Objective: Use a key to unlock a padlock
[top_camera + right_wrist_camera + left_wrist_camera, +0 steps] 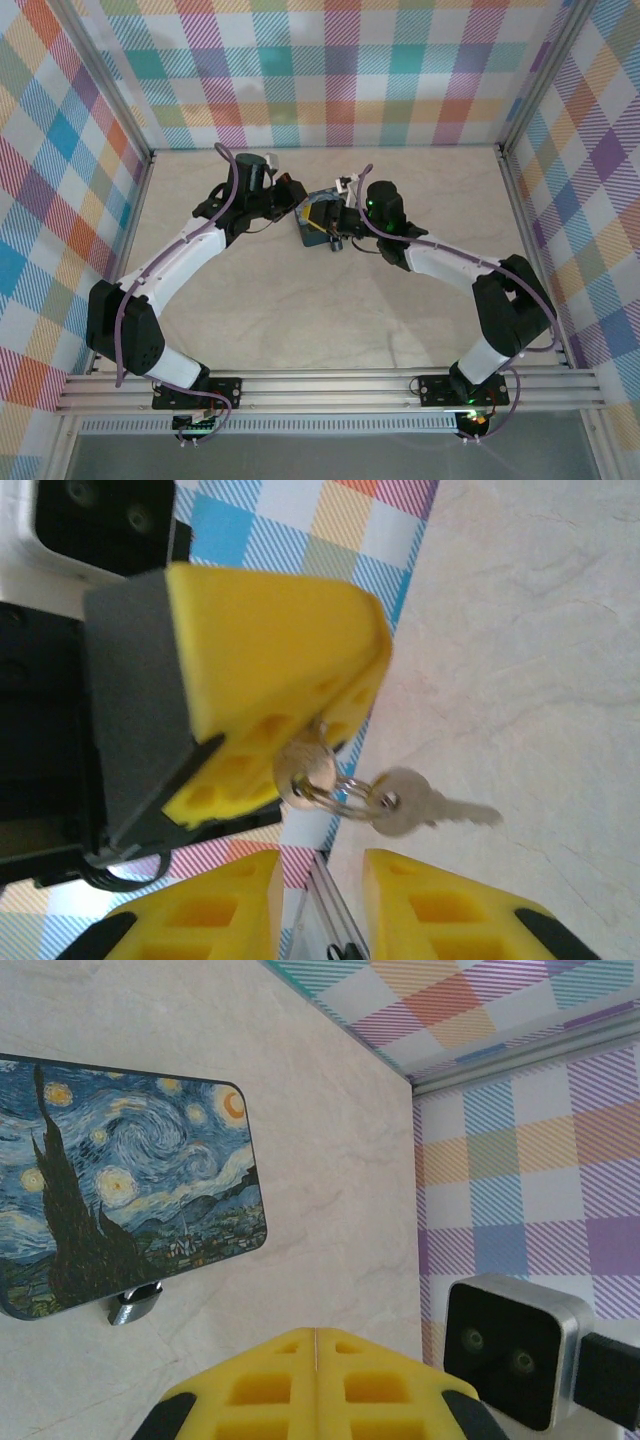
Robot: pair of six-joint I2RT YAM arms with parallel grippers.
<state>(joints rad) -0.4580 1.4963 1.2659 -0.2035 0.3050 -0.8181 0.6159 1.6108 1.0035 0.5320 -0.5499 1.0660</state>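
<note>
A pale, marble-patterned table (pixel 330 320) is enclosed on three sides by checked walls (pixel 330 70). A dark blue tin (pixel 130 1180), printed with a starry night sky, is laid flat on it with the picture upward. A small silvery padlock (pixel 135 1306) is laid on the bare surface against the tin's edge, partly hidden by its rim. A metal rail (pixel 330 392) is fixed along the table edge, well apart from the tin.

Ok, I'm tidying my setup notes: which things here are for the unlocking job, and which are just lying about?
For the job: padlock; key, pinched in the left gripper.
Just there: tin box; second key dangling on the same ring.
</note>
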